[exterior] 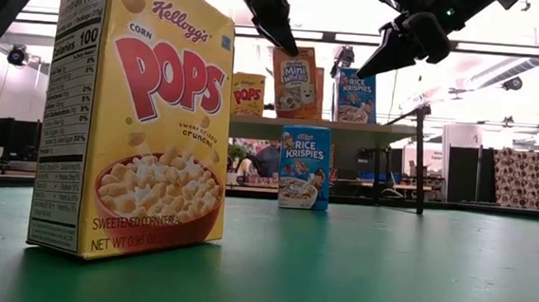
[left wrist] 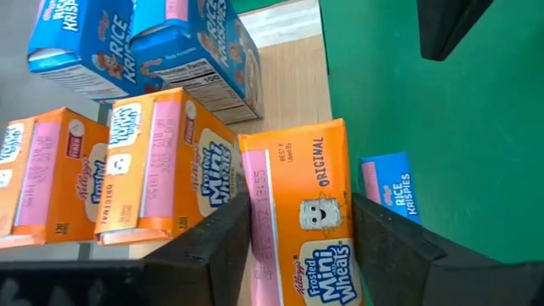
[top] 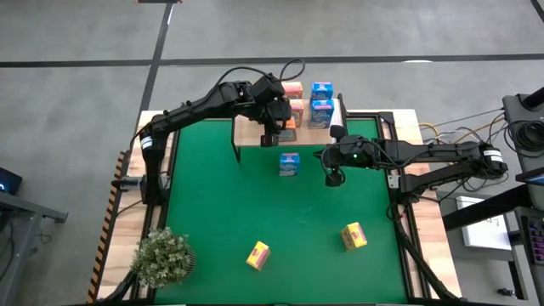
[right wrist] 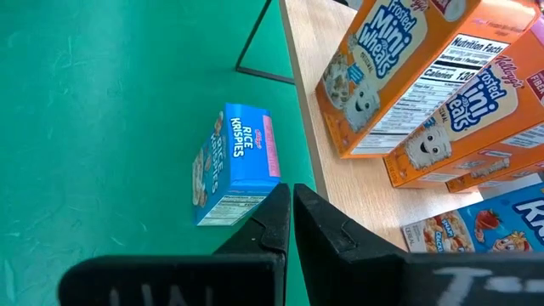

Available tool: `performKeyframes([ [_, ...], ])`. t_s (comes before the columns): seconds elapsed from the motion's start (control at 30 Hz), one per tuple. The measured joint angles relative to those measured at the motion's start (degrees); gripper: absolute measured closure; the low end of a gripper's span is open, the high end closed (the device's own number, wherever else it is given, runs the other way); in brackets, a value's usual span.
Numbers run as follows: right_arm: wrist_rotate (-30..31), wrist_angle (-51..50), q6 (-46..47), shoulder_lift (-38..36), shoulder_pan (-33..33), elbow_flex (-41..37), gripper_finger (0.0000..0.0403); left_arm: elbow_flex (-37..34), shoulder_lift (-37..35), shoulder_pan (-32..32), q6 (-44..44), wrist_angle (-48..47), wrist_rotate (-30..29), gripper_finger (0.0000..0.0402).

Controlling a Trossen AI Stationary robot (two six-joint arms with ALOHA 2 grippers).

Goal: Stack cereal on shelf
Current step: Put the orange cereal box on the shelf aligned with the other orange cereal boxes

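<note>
The shelf (top: 252, 129) is a light-wood plank at the mat's far edge. Two orange boxes (left wrist: 102, 170) and two blue boxes (left wrist: 161, 42) of cereal stand on it. A third orange box (left wrist: 302, 217) stands upright on the plank's near part. My left gripper (left wrist: 299, 204) is open around that box from above, one finger close to each broad face. A blue box (top: 289, 163) stands on the green mat just in front of the shelf. My right gripper (top: 334, 177) hangs shut and holds nothing to the right of it.
Two yellow boxes (top: 257, 254) (top: 354, 236) stand on the mat's near half; one (exterior: 129, 113) fills the low view's left. A potted plant (top: 161, 257) sits at the near left corner. The shelf's black legs (top: 237, 143) reach down onto the mat.
</note>
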Motion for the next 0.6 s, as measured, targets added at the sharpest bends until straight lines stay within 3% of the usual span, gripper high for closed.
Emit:
performKeyframes([
  [0.37,0.0,0.0,0.0,0.0,0.0,0.0,0.0394,1.9,0.0,0.0,2.6,-0.5,0.0,0.0163],
  [0.6,0.0,0.7,-0.2,0.0,0.0,-0.1,0.0394,12.2,-0.2,-1.1,3.4,-14.2,0.0,0.0174],
])
